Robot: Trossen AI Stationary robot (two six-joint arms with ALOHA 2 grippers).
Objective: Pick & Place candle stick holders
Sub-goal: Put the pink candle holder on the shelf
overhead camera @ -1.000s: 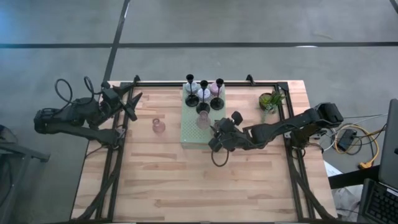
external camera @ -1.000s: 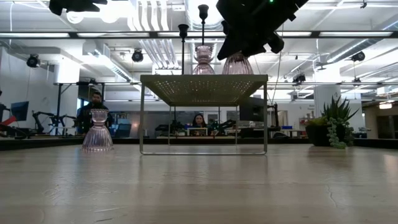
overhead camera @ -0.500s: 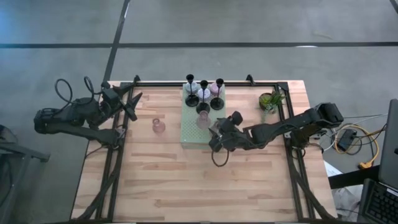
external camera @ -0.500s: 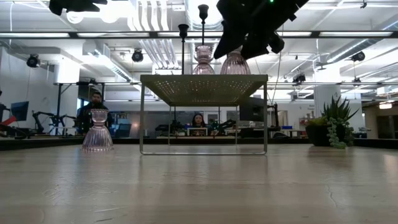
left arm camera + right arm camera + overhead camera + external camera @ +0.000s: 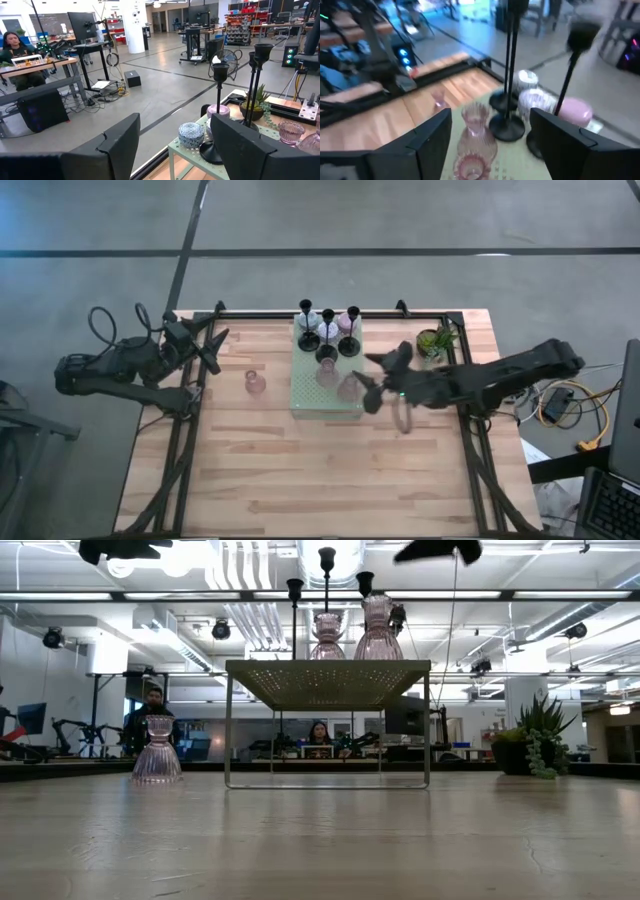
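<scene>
Two squat pink glass candle stick holders (image 5: 325, 373) (image 5: 347, 388) stand on their bases on the pale green perforated mat (image 5: 305, 395), a raised stand in the low view (image 5: 300, 675). Three black thin-stemmed holders (image 5: 328, 340) and pastel round ones (image 5: 535, 102) fill the mat's far part. A third pink holder (image 5: 255, 383) stands on the table left of the mat. My right gripper (image 5: 372, 378) hangs open above and just right of the nearer pink holder (image 5: 470, 165), touching nothing. My left gripper (image 5: 215, 345) waits open, held high at the table's far left.
A small green potted plant (image 5: 435, 340) stands at the far right, close to my right arm. A black frame (image 5: 330, 313) runs along the table's edges. The near half of the wooden table (image 5: 320, 470) is bare. People sit at desks beyond the table (image 5: 320, 732).
My right gripper has let go of a pink glass holder, which now stands upright on the near right part of the mat. The gripper has risen and drawn back toward the table's right edge.
</scene>
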